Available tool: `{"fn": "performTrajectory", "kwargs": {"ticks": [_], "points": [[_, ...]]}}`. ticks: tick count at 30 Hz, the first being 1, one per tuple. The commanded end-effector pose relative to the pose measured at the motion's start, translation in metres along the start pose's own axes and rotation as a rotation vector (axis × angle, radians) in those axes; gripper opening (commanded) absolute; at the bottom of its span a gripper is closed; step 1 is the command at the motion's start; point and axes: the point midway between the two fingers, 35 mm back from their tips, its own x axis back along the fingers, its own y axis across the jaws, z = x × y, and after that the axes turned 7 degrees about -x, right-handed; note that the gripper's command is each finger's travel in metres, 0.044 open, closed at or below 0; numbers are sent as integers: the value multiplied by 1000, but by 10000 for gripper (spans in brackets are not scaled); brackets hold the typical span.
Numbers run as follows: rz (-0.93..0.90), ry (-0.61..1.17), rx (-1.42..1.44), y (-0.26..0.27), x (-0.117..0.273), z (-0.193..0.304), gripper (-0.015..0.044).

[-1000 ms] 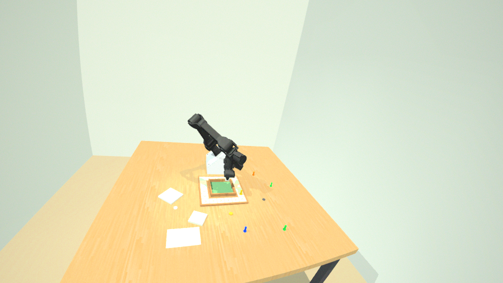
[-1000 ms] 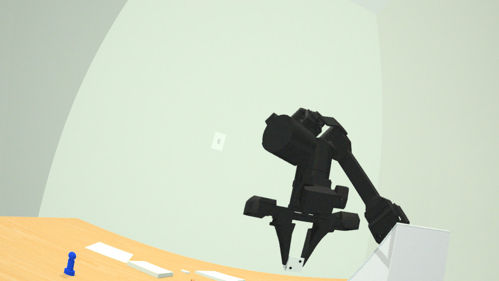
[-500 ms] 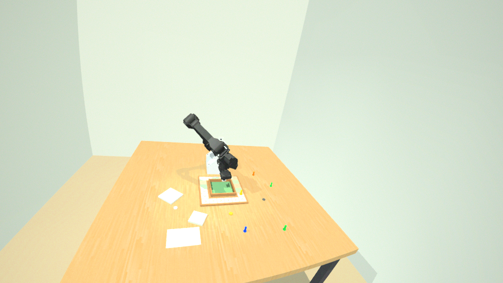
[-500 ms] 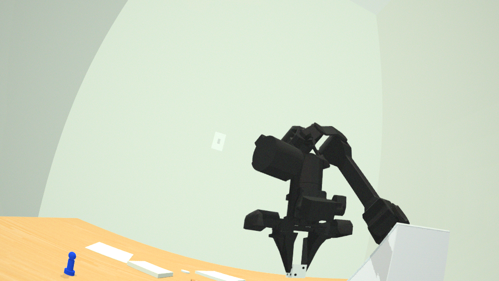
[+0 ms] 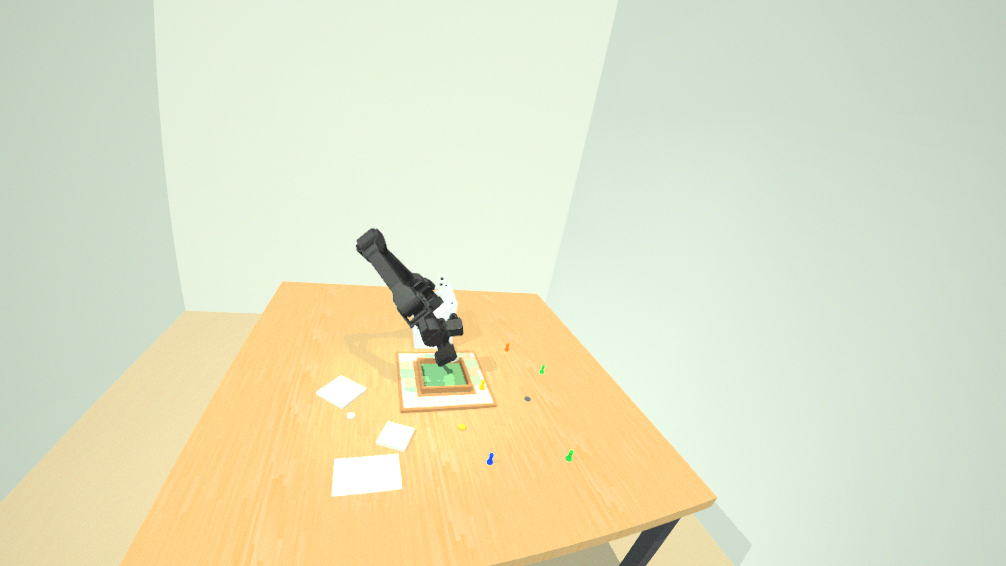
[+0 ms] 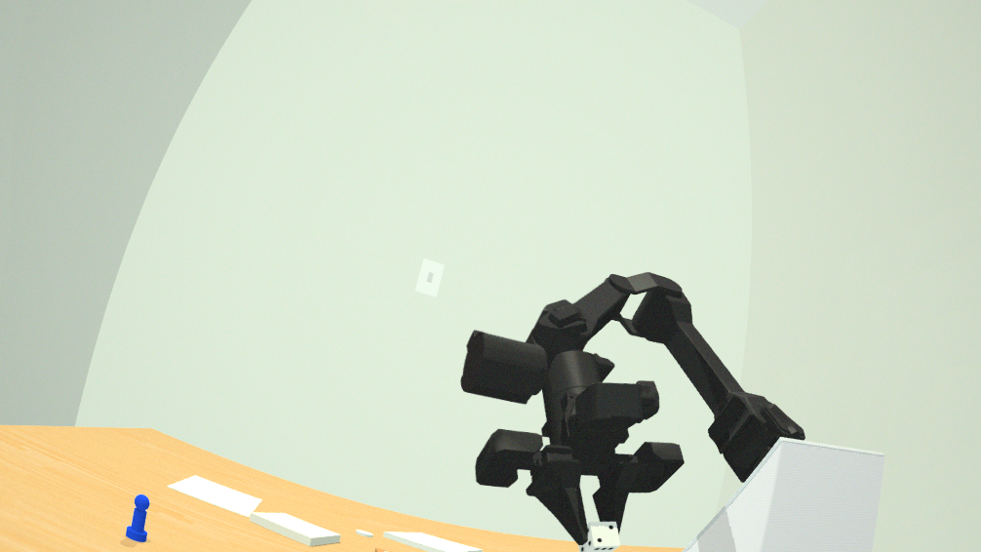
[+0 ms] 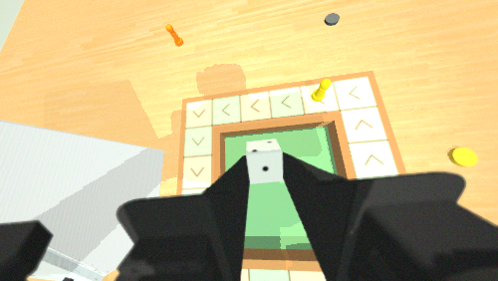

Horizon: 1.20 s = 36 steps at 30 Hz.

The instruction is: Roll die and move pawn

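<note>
My gripper (image 6: 598,534) (image 7: 263,158) is shut on the white die (image 6: 605,537) (image 7: 265,168). It holds the die above the dice tray (image 5: 446,390) (image 7: 274,124), whose green floor shows below and around the fingers in the wrist view. One pip shows on the die's face toward the wrist camera. The board (image 5: 415,403) (image 7: 355,102) lies flat around the tray. The yellow pawn (image 5: 482,385) (image 7: 321,91) stands on the square next to the corner square. Arrows in its row point left in the wrist view. The near part of the board is hidden by the fingers there.
An orange pawn (image 5: 506,347) (image 7: 174,36), green pawns (image 5: 541,369) (image 5: 569,456) and a blue pawn (image 5: 490,458) (image 6: 138,520) stand off the board. A grey disc (image 5: 526,399) (image 7: 332,19), a yellow disc (image 5: 461,426) (image 7: 464,156) and white flat pieces (image 5: 341,391) (image 5: 366,475) lie around it.
</note>
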Motion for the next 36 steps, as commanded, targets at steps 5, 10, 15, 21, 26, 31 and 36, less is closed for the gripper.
{"fn": "performTrajectory", "kwargs": {"ticks": [5, 10, 15, 21, 26, 31, 36], "points": [[53, -235, 30, 1, 1, 1, 0], [61, -255, 33, -4, 22, 0, 0], [61, -255, 33, -9, 57, 0, 0], [61, -255, 33, -5, 54, 0, 0], [61, -255, 33, -7, 56, 1, 0], [60, -250, 35, -6, 54, 1, 0], [60, -250, 35, -6, 54, 1, 26]]}}
